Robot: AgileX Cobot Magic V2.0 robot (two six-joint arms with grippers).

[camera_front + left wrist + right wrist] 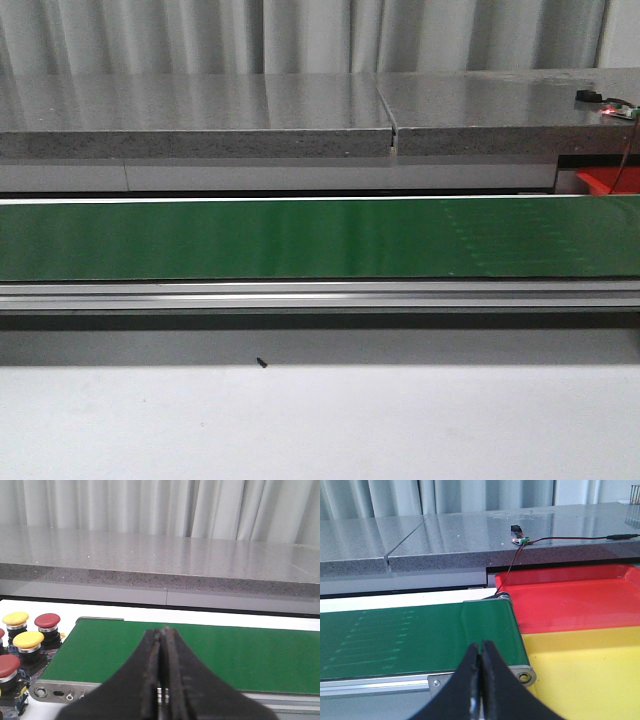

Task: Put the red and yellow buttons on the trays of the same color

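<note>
Buttons sit clustered at the left end of the green conveyor belt (200, 655), off the belt beside its end housing: yellow button (15, 619), red button (47, 622), second yellow button (28, 640), second red button (9, 666), packed close, some touching or nearly so, more cut off at the frame edge. Left gripper (161, 635) hangs over the belt near that end, jaws pressed together, holding nothing. Risk here: tight cluster means closing on one cap could nudge or tip neighbours, or pinch two at once; domed caps look slick so a shallow grip could slip. Jaws need to part before any approach or they just shove the pile. Front view shows belt bare mid-span, no button on it, a small dark speck on the white table (300, 430) in front, can't tell what. Belt looks streaked on the right part, maybe running, can't confirm; if it moves, timing a pick at the far end gets tricky and a button could ride off the end roller. Right gripper (481, 647) hovers over the belt's right end, jaws also shut and empty. Red tray (570, 600) lies farther back, yellow tray (585, 675) nearer, edges touching, both just past the belt end, both empty where visible. Adjacent trays mean a sloppy drop near the shared edge could land in the wrong colour. Thin wire (512, 565) drapes from the grey ledge down by the red tray corner, snag hazard for the right arm.
</note>
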